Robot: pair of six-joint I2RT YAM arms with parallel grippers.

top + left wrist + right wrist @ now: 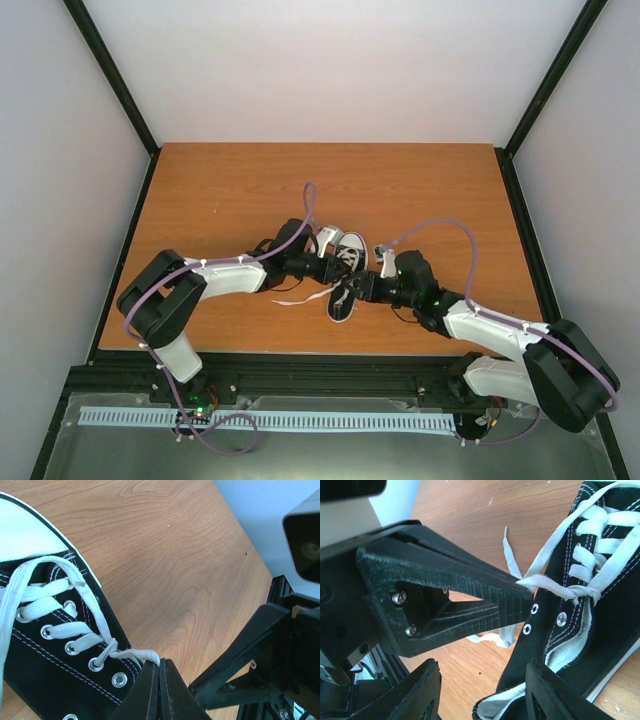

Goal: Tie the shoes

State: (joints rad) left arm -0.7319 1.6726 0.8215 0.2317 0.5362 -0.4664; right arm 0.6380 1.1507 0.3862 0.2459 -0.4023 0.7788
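One sneaker | your left gripper, 9 o'clock, clamped on its lace | your right gripper, 3 o'clock, fingers apart

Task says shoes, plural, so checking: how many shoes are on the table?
1. A black sneaker lies near the middle of the table, its lace pinched by the left gripper. No second shoe shows, but some tabletop is hidden.

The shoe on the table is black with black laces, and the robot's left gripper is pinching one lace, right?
No. The laces are white, not black; the left wrist view shows it. The shoe is black, on the table, and the left gripper is pinching one lace.
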